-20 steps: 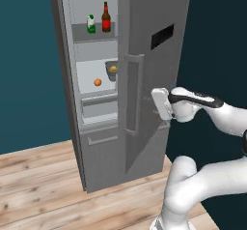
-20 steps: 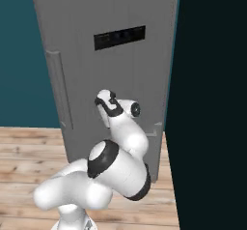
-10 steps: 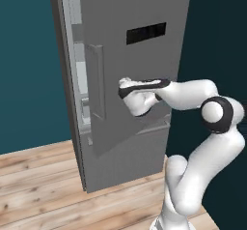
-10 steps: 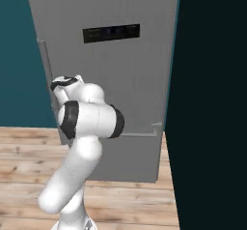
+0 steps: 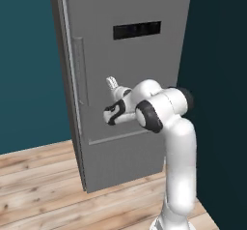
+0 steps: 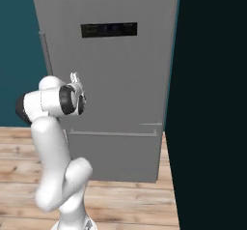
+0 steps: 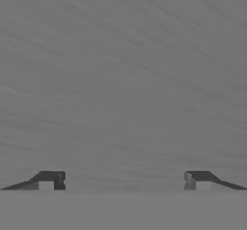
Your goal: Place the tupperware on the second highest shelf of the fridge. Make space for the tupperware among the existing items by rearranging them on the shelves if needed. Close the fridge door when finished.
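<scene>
The fridge door (image 5: pixel 140 69) stands nearly shut, its black panel (image 5: pixel 137 30) facing me. The tupperware, the shelves and the existing items are hidden behind it. My gripper (image 5: pixel 114 86) is open and empty, fingers pointing at the door's front well above the seam of the lower drawer front (image 5: pixel 125 159). In the right base view the gripper (image 6: pixel 75 81) sits left of the door (image 6: pixel 120 74) centre, near the handle (image 6: pixel 47 55). The hand view has the brushed grey door face (image 7: pixel 123 79) very close, with the gripper (image 7: pixel 125 181) fingertips spread wide.
A teal wall (image 5: pixel 29 79) lies left of the fridge and a dark wall (image 6: pixel 212 103) rises right beside it. Wooden floor (image 5: pixel 43 185) stretches in front. The vertical door handle (image 5: pixel 79 72) runs along the door's left side.
The fridge door has swung from partly open to nearly shut, hiding the bottles and shelves inside. My arm followed it leftward across the door front, hand staying against the door.
</scene>
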